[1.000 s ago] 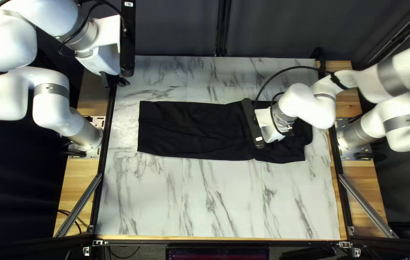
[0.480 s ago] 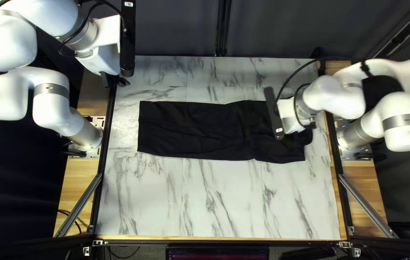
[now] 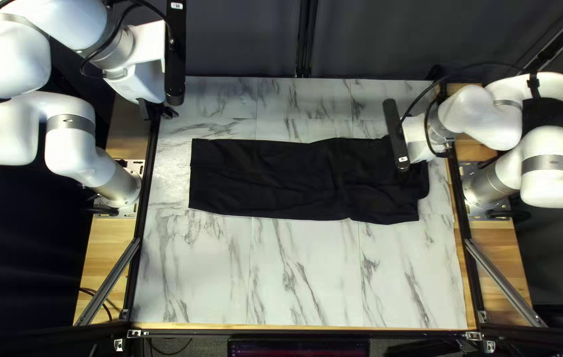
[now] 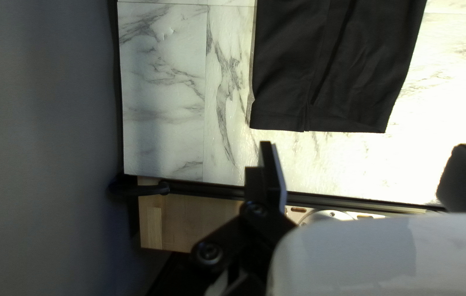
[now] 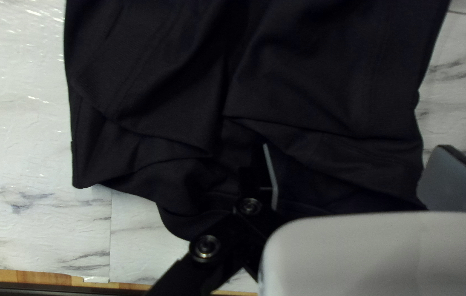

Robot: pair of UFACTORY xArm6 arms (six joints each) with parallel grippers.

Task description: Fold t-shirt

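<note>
Black, and laid in a long strip, the shirt (image 3: pixel 261 175) spans the middle of the top left view, rumpled towards its right end. Over that end the right gripper (image 5: pixel 353 159) gapes wide, holding nothing; the left gripper (image 4: pixel 365 156) (parked at upper left) is equally wide and empty. If the right one closes there, loose creases could give it only the top layer, shearing the strip; dipping too low might snag a fold and skew everything.

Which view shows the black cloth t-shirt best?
The top left view: it shows the black cloth t-shirt from end to end, the right arm hiding only a small part. The left wrist view shows just its straight-edged end, the right wrist view its rumpled end.
</note>
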